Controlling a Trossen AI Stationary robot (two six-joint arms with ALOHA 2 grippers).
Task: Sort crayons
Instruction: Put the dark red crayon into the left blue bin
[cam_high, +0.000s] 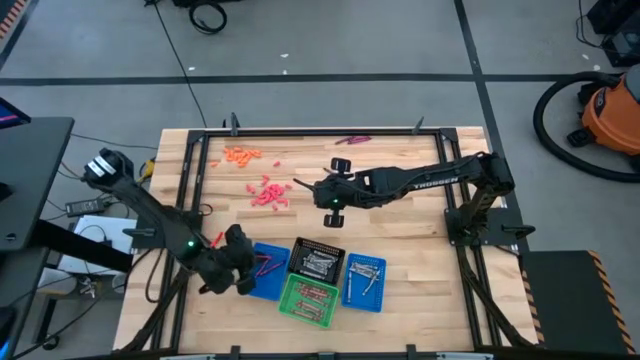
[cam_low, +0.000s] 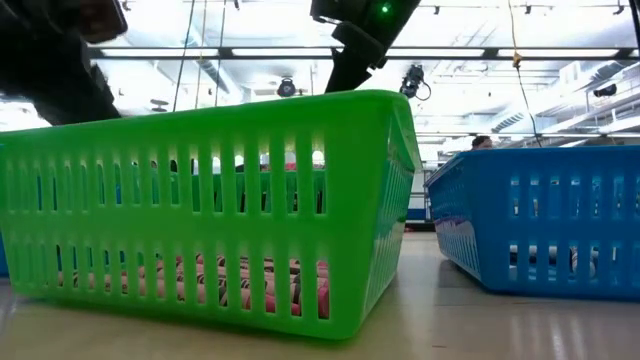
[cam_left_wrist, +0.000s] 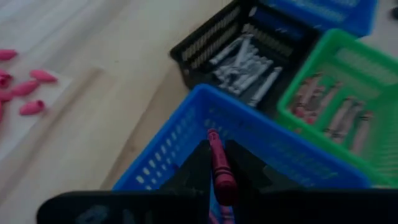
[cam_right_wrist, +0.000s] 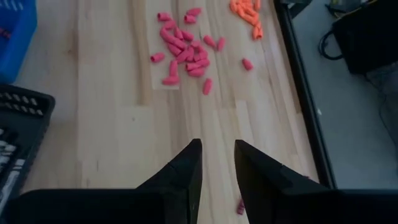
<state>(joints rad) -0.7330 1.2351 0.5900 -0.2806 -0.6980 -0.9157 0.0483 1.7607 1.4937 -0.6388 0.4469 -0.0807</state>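
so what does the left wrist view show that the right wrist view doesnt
Only the left wrist view shows the left gripper shut on a red crayon over a blue basket, plus the green basket of reddish crayons. Only the right wrist view shows the right gripper, open and empty, and the orange pieces. Both show the black basket, its grey crayons and the loose pink pieces.
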